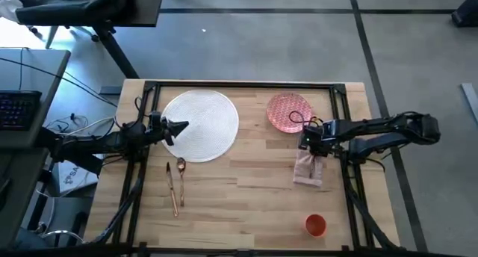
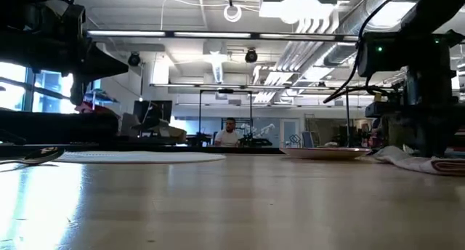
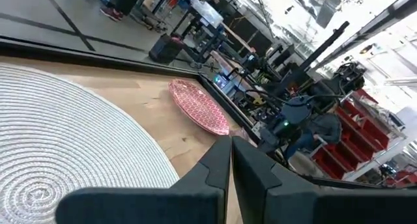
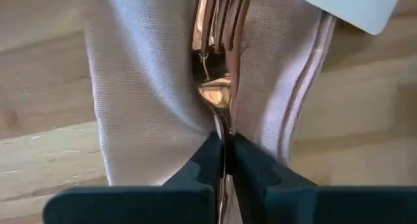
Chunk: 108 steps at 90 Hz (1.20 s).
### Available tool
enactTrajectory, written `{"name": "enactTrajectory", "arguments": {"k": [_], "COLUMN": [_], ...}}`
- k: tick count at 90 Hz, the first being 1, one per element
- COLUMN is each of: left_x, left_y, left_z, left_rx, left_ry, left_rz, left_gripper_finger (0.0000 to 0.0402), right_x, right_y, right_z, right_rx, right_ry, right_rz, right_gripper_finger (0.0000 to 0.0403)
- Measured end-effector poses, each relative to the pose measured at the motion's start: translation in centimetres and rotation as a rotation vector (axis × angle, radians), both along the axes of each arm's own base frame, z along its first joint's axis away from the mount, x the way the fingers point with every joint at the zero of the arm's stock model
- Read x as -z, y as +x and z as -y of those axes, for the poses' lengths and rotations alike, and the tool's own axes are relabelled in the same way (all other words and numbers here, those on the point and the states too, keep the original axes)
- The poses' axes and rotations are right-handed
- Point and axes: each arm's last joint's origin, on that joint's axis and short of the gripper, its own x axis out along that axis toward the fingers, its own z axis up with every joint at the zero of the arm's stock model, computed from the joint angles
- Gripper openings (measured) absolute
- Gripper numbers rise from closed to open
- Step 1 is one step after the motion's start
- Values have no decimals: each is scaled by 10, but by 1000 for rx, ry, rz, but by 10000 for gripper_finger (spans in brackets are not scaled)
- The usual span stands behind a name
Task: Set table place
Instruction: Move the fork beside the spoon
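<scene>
A large white round woven placemat lies far left on the table (image 1: 246,190). My left gripper (image 1: 181,127) is shut and hovers over the placemat's left edge (image 3: 78,146), holding nothing. A pink patterned plate (image 1: 288,111) lies far right. Near it, a pale pink napkin (image 1: 308,169) lies flat, and my right gripper (image 1: 311,143) is above it, shut on a gold fork (image 4: 220,48). A gold knife and spoon (image 1: 176,184) lie near left. An orange cup (image 1: 315,225) stands near right. My right gripper pinches the fork's neck (image 4: 223,123), just behind the tines, between its two fingers (image 4: 254,168). The fingers come from above, pointing down at the napkin (image 4: 143,87). The tines (image 4: 221,15) reach out over the napkin; whether they rest on it I cannot tell.
Black frame rails (image 1: 246,85) run along the table's edges under both arms. Bare wood lies between the white placemat and the napkin and along the near edge. A white tag (image 4: 352,6) sits at the napkin's corner. Beyond the table, a person (image 2: 229,134) sits far off.
</scene>
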Motion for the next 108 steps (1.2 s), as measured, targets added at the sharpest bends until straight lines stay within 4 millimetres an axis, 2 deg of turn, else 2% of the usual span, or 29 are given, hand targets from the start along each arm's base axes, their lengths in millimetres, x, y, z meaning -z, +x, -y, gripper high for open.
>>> {"name": "enactTrajectory", "arguments": {"k": [25, 33, 44, 74, 98, 108], "left_x": [0, 0, 0, 0, 1, 1], "left_y": [0, 0, 0, 0, 0, 0], "left_z": [0, 0, 0, 0, 1, 1], "left_rx": [5, 4, 5, 6, 29, 29], "left_ry": [-17, -38, -35, -32, -69, -71], "left_rz": [7, 16, 13, 11, 25, 27], "left_gripper_finger": [0, 0, 0, 0, 0, 0], "right_x": [-36, -42, -38, -2, -2, -2], "right_y": [13, 16, 14, -1, 2, 1], "right_z": [3, 3, 2, 1, 3, 3], "right_rx": [-84, -129, -136, -74, -81, -70], "right_ry": [-7, 6, 4, 37, -31, -42], "right_rz": [12, 27, 14, -2, 14, 2], "right_gripper_finger": [2, 2, 1, 5, 92, 111]}}
